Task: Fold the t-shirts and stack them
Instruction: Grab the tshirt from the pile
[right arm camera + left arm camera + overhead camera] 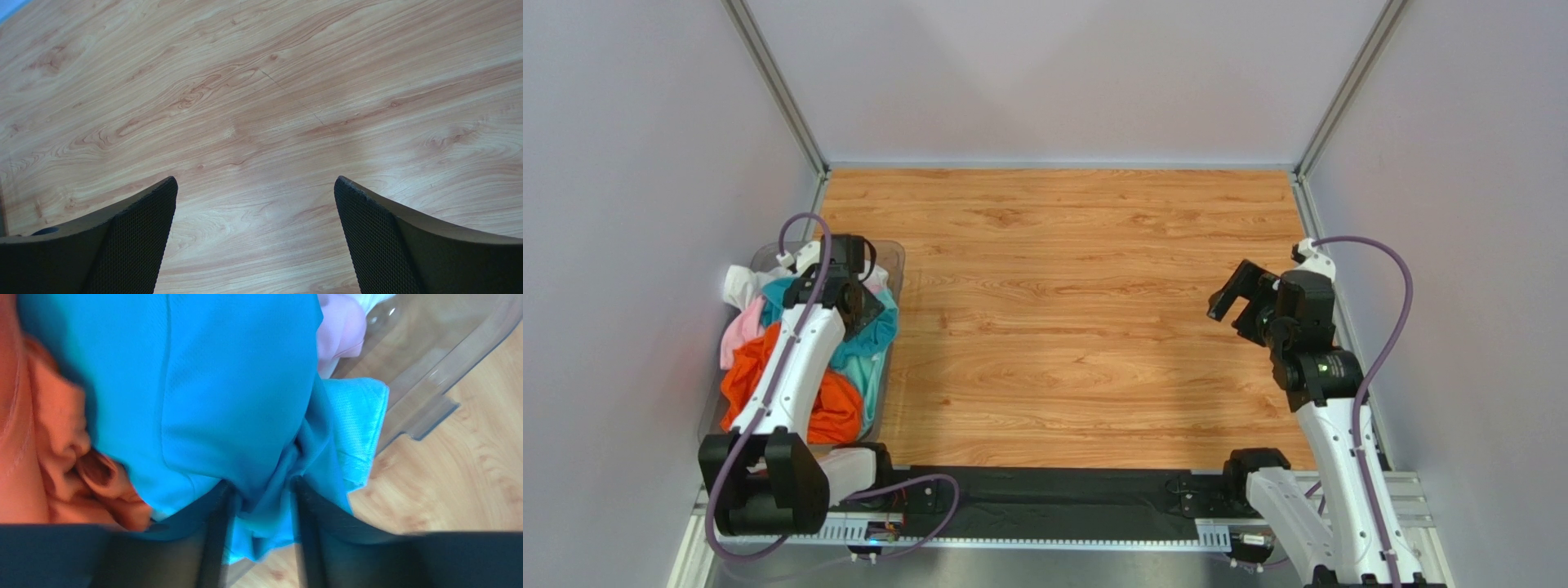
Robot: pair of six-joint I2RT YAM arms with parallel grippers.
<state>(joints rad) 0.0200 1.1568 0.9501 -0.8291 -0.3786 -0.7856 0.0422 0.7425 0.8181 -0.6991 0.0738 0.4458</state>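
The t-shirts lie in a crumpled heap inside a clear plastic bin [892,255] at the left edge of the table. Teal-blue [868,357], orange [749,371], pink [740,331] and white [744,286] cloth show there. My left gripper [858,308] is down in the heap. In the left wrist view its jaws [264,487] stand part open around a bunched fold of the teal t-shirt [215,386], beside orange cloth [55,435], pink cloth [339,331] and a light aqua shirt [361,416]. My right gripper [1242,306] hovers wide open over bare wood [255,190], with nothing between its fingers.
The bin's clear wall [430,373] stands just right of my left fingers. Grey walls close in the wooden table [1075,282] on three sides. A black strip and metal rail [1063,496] run along the near edge between the arm bases.
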